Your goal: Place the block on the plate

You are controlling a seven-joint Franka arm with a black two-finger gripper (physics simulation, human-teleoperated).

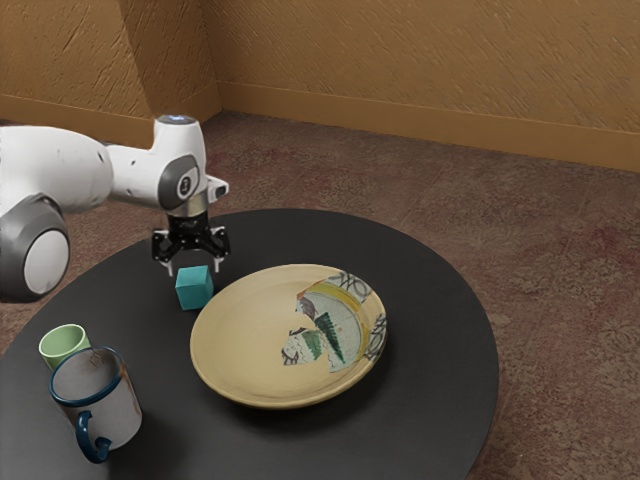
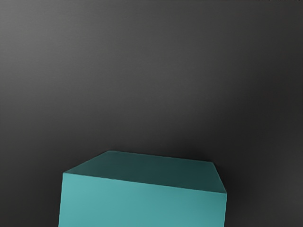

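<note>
End effector (image 1: 196,269) wide open above the teal block (image 1: 195,289)
The block sits on the black worktop (image 1: 440,300) just beside the patterned plate (image 1: 250,340), cropped in the wrist view; the blue-rimmed mug (image 1: 108,405) partly hides the green cup (image 1: 62,346).

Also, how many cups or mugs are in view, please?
2: a green cup toward the exterior view's left, and a blue-rimmed mug beside it, nearer the camera.
</note>
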